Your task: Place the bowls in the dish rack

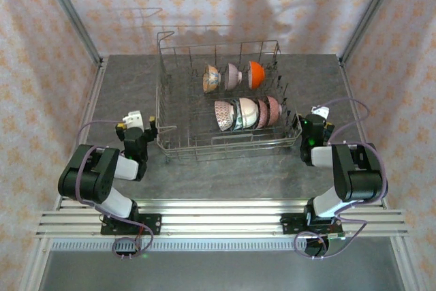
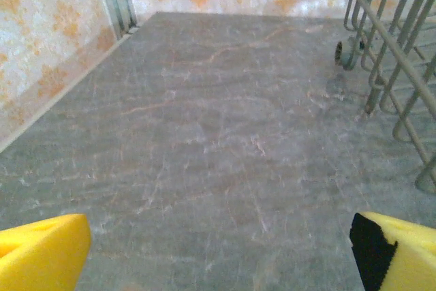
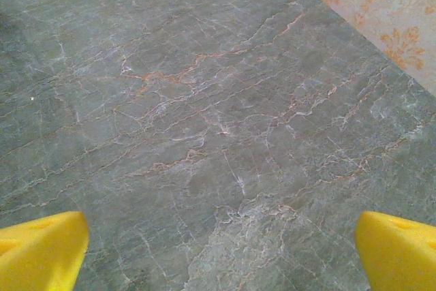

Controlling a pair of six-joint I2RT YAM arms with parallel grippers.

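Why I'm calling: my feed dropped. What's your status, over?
Left gripper open, empty. Right gripper same. Bowls on edge in dish rack, two rows. Nothing blocking.

A grey veined table [image 1: 225, 175] carries the wire dish rack [image 1: 204, 146] at its middle.

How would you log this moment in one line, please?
bowls: on edge, two rows in dish rack | left gripper: open, empty | right gripper: open, empty | status: loading appears done
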